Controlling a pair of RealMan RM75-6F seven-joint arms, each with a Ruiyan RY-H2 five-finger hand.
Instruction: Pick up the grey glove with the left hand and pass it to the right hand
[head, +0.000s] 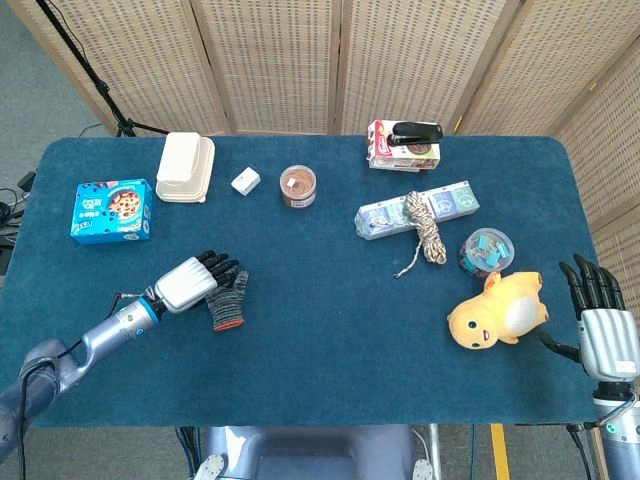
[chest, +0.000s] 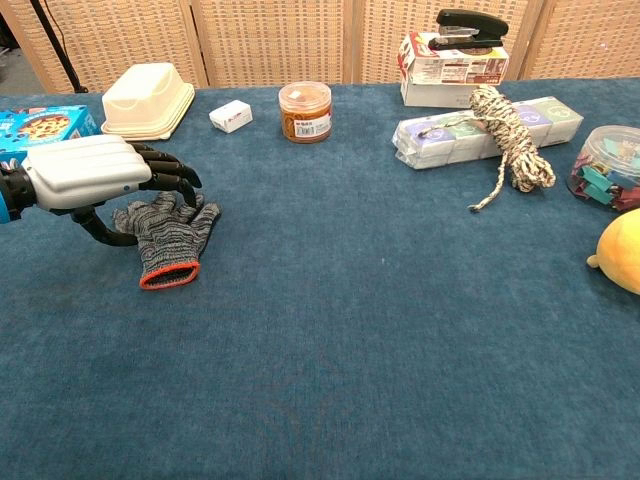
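Note:
The grey knit glove (chest: 168, 233) with an orange cuff lies flat on the blue table; in the head view the glove (head: 227, 299) is partly covered. My left hand (chest: 100, 178) hovers just over the glove's fingers, its own dark fingers curling down toward the cloth and its thumb beside the glove's left edge. Whether it touches the cloth I cannot tell, and it holds nothing. In the head view the left hand (head: 192, 281) sits at the glove's left side. My right hand (head: 602, 320) stands at the table's right edge with fingers spread, empty.
A yellow plush toy (head: 497, 311) lies near my right hand. Behind it are a tub of clips (head: 485, 250), a rope coil (head: 425, 226) on a long box, and a stapler (head: 415, 131). A jar (head: 298, 186), cream container (head: 184, 167) and blue cookie box (head: 111, 209) line the back left.

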